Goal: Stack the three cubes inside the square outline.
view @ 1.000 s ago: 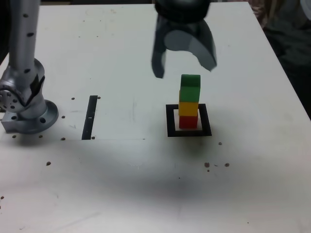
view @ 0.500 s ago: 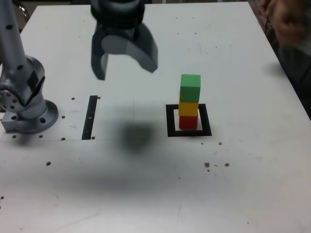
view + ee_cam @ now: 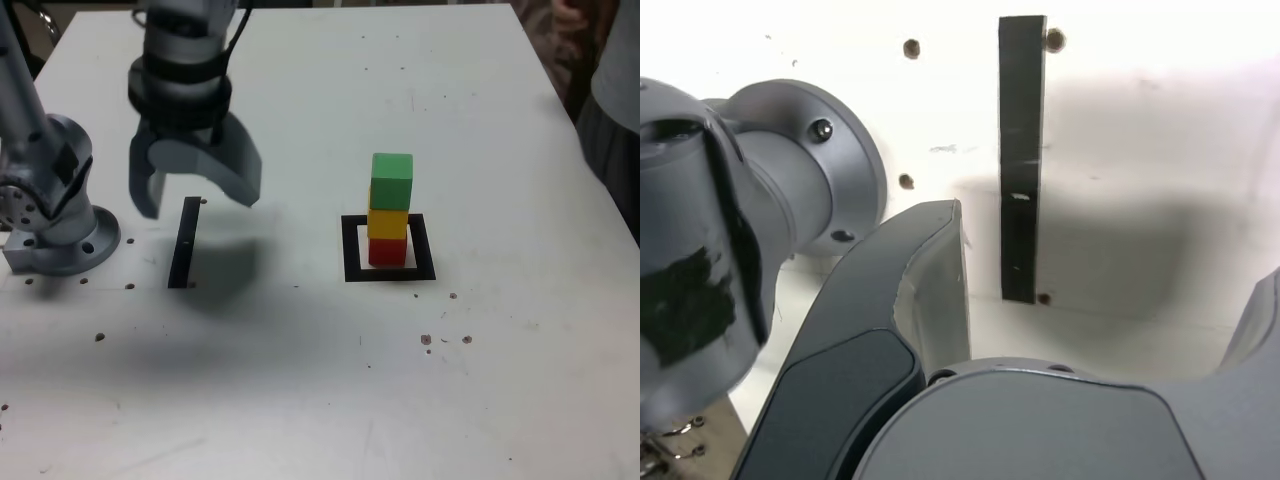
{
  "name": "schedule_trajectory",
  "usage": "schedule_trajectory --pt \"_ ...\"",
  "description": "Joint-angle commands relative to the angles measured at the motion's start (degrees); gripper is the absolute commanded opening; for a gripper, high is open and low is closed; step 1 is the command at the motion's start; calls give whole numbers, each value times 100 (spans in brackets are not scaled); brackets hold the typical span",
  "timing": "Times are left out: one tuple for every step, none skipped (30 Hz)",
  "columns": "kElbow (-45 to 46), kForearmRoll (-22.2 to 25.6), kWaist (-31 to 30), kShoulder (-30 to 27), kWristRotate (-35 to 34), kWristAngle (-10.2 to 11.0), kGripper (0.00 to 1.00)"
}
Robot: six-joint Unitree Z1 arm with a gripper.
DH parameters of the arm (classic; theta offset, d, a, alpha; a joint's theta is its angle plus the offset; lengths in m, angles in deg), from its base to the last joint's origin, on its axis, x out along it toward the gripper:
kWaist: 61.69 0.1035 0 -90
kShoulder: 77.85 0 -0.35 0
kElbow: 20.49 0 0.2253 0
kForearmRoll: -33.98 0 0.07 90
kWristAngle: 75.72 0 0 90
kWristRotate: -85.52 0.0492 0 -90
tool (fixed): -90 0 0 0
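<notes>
Clearly, your tool (image 3: pixel 203 203) stands wide open, gripping nothing; its fingertips blur, and the wrist view crops one finger (image 3: pixel 1255 325).

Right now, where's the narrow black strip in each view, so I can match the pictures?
Exterior view: the narrow black strip lies left of centre, between the round arm base and the square outline.
Wrist view: it lies beyond the open gripper.
Shared landmark: the arm base, beside the strip.

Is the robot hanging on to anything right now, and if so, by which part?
Nothing is held: the gripper is open, with no cube between its jaws.
</notes>
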Motion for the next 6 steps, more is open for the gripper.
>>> schedule_trajectory --pt "162 -107 -5 -51 -7 -20 100" --pt "218 -145 -4 -60 -7 -25 100" --pt "261 -179 -4 -69 -7 -31 100" --pt "292 -203 -4 -78 -7 -36 100" --pt "313 -220 -5 -87 -7 -39 100" --pt "323 -228 -5 -93 -7 -39 100"
